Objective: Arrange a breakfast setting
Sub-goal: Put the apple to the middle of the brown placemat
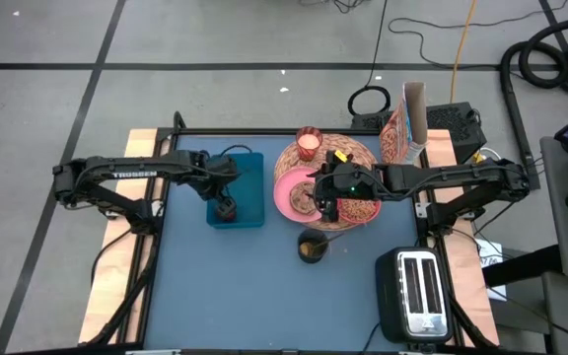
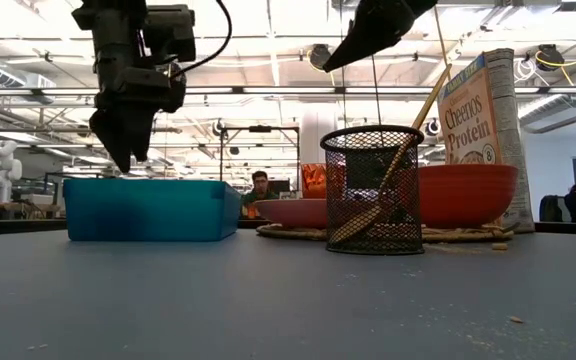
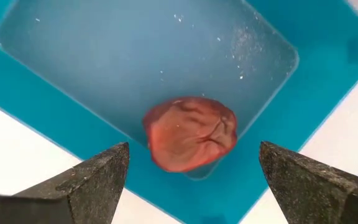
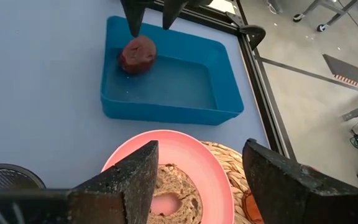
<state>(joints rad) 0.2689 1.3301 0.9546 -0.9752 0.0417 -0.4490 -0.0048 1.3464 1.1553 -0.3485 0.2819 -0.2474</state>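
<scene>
Tabletop level hides fruit (image 3: pixel 190 134) inside teal tray (image 2: pixel 151 210).

So the overhead cam looks straight down on the whole worktop (image 1: pixel 264 286), the low one sits at surface level facing the room, and both wrist cams sit close in, each catching the same teal tray (image 3: pixel 328 74) with the dark-red fruit (image 4: pixel 137 55).

Two dark, slender jointed arms are seen, the left arm (image 1: pixel 126 179) marked with white "TROSSEN" lettering along its link. A black cable is looped beside its wrist, and a small green light is shown on the right arm (image 1: pixel 442 179). Each gripper is ended by two dark, matte, wedge-shaped fingers (image 3: pixel 95 180) tapered to blunt tips.
</scene>
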